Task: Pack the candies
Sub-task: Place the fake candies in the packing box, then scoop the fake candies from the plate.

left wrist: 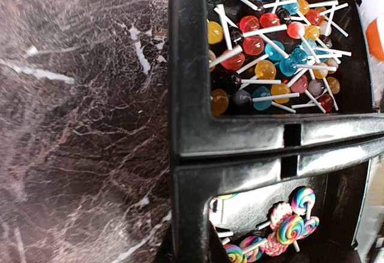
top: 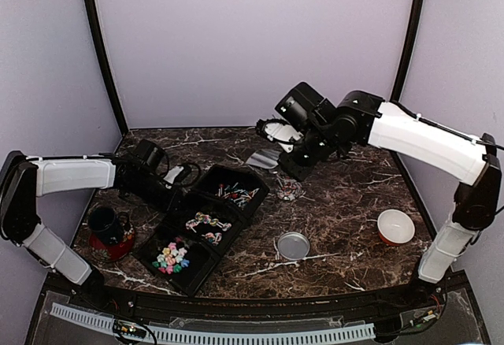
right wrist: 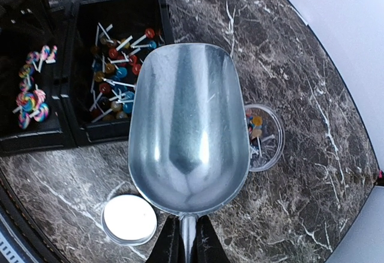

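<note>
The candies (top: 173,257), tiny loose sweets in mixed colours, fill the nearest compartment of a black tray (top: 195,276). Small ball lollipops (left wrist: 270,53) lie in the far compartment and swirl lollipops (left wrist: 288,227) in the middle one. My left gripper (left wrist: 195,242) (top: 175,181) is shut on the tray's left wall. My right gripper (right wrist: 188,242) (top: 285,156) is shut on the handle of an empty metal scoop (right wrist: 189,125) (top: 262,158), held above the table. A glass jar (right wrist: 267,140) (top: 289,190) with a few lollipops stands partly hidden under the scoop.
The jar's round lid (top: 293,245) (right wrist: 129,220) lies near the tray's right side. A red and white bowl (top: 395,226) sits at the right. A dark mug (top: 106,224) on a red coaster stands at the left, near my left arm.
</note>
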Controlling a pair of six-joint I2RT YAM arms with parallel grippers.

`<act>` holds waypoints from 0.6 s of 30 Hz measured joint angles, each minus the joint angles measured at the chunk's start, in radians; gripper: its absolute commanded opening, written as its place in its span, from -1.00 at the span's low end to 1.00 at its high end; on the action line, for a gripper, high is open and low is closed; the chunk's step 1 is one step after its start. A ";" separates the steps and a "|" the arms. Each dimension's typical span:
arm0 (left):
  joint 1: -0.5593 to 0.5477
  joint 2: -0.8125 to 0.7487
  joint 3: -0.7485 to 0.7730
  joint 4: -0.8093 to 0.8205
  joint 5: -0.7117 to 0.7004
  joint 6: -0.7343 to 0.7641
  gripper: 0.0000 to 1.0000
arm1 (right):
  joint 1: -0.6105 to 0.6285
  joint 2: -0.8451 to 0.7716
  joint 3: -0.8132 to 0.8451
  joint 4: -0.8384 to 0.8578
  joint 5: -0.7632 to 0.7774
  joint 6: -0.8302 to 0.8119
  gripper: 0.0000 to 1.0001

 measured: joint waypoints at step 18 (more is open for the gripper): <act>0.043 0.093 -0.032 0.076 0.134 -0.071 -1.00 | 0.012 -0.025 -0.018 0.041 -0.100 0.018 -1.00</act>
